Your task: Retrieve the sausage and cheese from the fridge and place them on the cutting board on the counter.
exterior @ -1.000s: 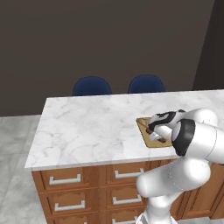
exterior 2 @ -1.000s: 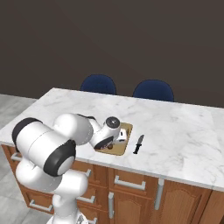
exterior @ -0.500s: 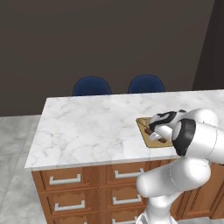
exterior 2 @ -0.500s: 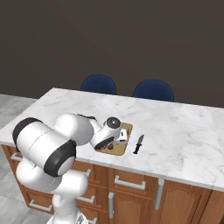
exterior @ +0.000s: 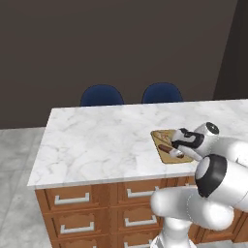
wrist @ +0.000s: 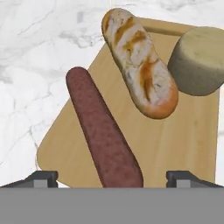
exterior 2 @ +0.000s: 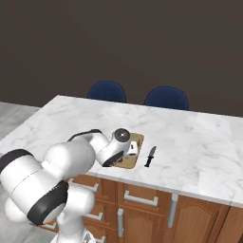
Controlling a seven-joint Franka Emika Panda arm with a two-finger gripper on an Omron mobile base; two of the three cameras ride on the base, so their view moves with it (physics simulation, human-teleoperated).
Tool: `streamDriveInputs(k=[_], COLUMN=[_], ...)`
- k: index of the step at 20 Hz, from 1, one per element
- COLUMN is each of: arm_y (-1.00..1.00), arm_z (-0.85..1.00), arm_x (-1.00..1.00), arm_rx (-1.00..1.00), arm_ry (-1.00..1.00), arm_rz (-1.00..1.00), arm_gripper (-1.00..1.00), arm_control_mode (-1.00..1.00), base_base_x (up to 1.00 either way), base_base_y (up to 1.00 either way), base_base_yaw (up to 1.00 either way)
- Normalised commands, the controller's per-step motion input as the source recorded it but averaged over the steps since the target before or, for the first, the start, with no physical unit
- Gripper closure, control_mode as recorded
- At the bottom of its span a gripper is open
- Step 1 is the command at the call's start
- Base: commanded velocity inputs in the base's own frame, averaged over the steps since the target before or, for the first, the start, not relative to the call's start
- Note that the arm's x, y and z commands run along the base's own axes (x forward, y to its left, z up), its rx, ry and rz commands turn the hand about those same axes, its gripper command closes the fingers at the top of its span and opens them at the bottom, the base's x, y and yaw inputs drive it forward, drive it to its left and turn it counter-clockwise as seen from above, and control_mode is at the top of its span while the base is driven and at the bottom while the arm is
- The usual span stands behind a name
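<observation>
the sausage (wrist: 103, 136) lies flat on the cutting board (wrist: 188, 144), just beside a speckled loaf (wrist: 139, 62), with the cheese (wrist: 199, 60) at the board's far corner. the jaws stand wide open, one to each side of the sausage, gripping nothing. the board rests on the marble table (exterior: 101, 140), a black knife (exterior 2: 150, 155) near it.

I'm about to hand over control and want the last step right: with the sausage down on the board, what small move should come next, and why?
Probably lift the hand straight up off the cutting board. Its fingertips stand wide apart on either side of the sausage, which lies flat on the board beside the loaf and the cheese. Rising straight should avoid nudging it.
</observation>
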Motion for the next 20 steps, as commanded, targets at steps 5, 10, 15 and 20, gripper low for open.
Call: streamDriveInputs(k=[5,10,15,20], arm_y=[0.00,0.02,0.25,0.41], arm_z=[0.81,0.93,0.50,0.59], arm_x=[-0.08,-0.74,-1.00,-1.00], arm_rx=[0.01,0.00,0.00,-0.01], arm_ry=[-0.03,-0.06,-0.12,-0.10], arm_rz=[0.00,-0.07,-0.20,-0.20], arm_gripper=[-1.00,-1.00,-1.00,-1.00], arm_control_mode=[-1.00,-1.00,-1.00,-1.00], base_base_x=[0.00,0.00,0.00,0.00], base_base_y=[0.00,0.00,0.00,0.00], base_base_yaw=[0.00,0.00,0.00,0.00])
